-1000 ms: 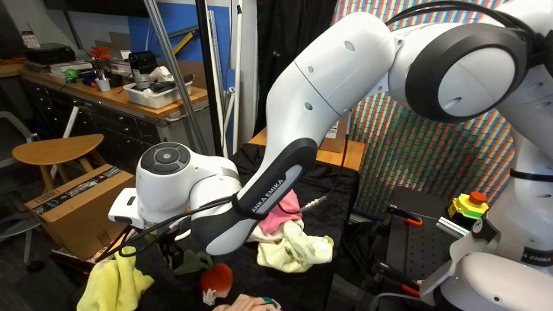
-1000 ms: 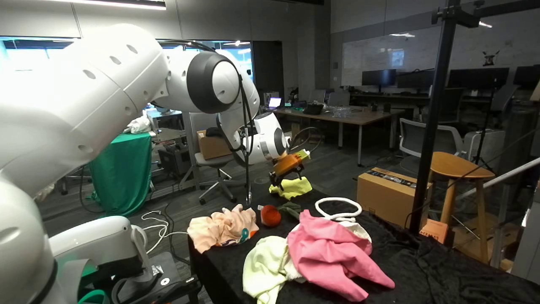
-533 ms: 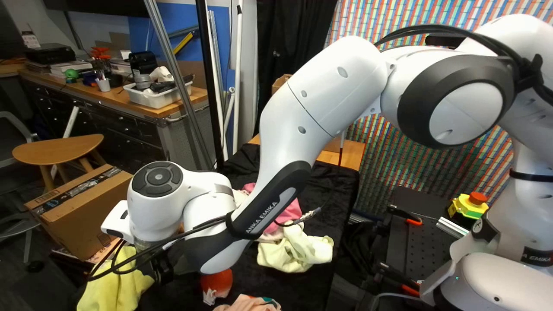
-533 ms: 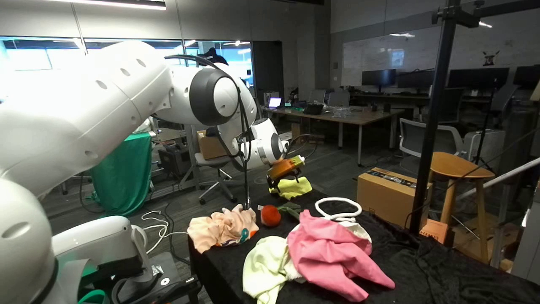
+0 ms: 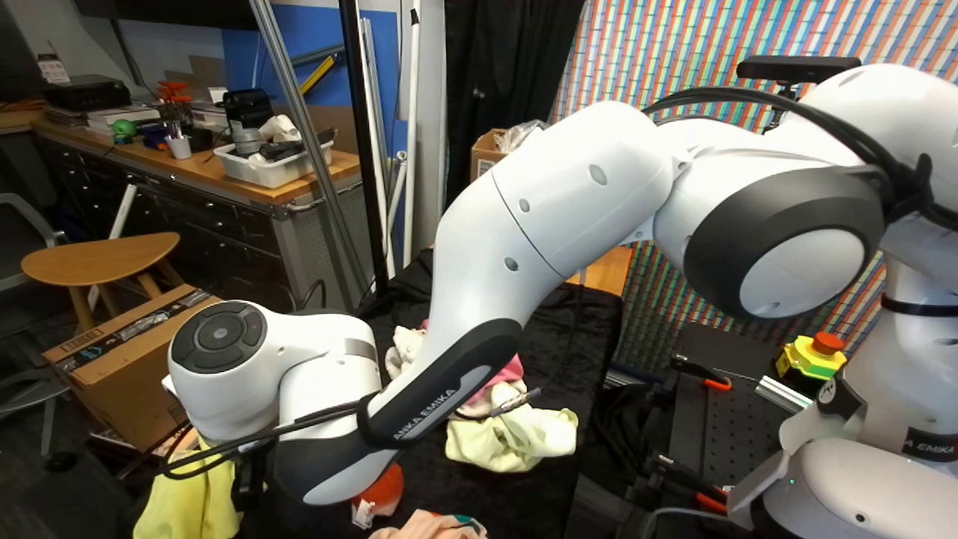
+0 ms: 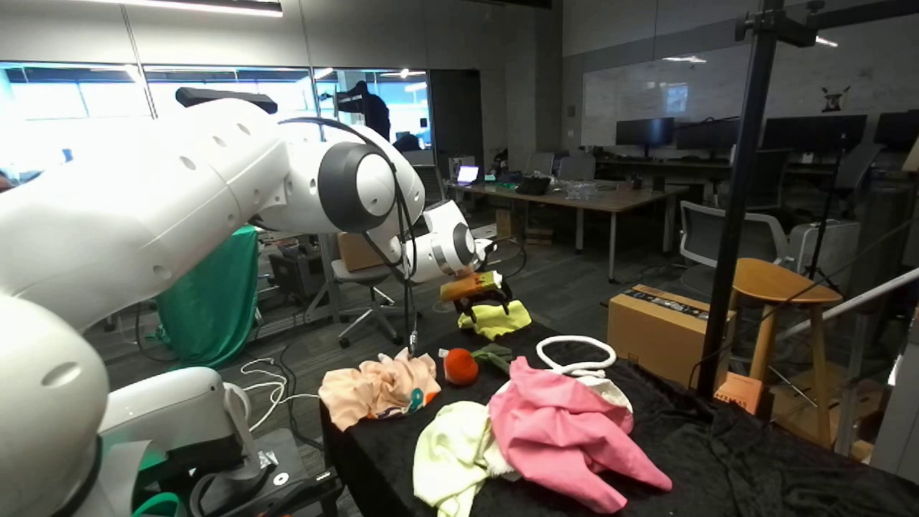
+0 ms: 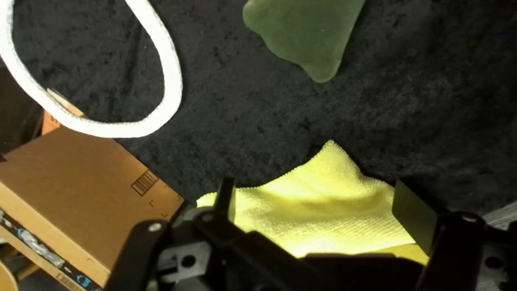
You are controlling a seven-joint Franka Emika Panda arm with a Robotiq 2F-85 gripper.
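Your gripper (image 7: pixel 321 204), one, spread wide, empty; yellow cloth (image 7: pixel 301 216), one, below, near the edge of the table (image 6: pixel 718 459), could slip if you pinch shallowly

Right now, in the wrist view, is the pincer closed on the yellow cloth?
No, the pincer is open, with the yellow cloth showing between its spread fingers.
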